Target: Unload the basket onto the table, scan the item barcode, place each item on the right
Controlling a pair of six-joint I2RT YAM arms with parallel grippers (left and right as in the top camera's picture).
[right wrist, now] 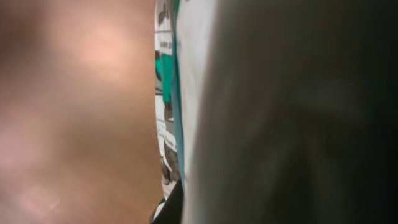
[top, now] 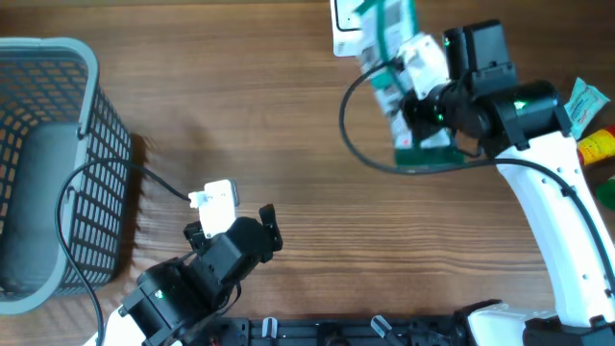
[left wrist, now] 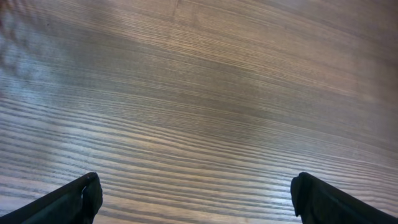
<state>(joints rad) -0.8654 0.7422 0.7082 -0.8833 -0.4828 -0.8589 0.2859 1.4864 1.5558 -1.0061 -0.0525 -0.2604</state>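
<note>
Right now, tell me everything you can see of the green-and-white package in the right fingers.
The package is white with teal-green print and looks like thin glossy card or plastic. The right fingers are clamped on it, holding it near the far edge of the wood table, right of centre. The right wrist view shows only a blurred, edge-on strip of it, and no barcode is readable in any view.

Overhead top-down on table (top: 288, 115); wrists close-up
</note>
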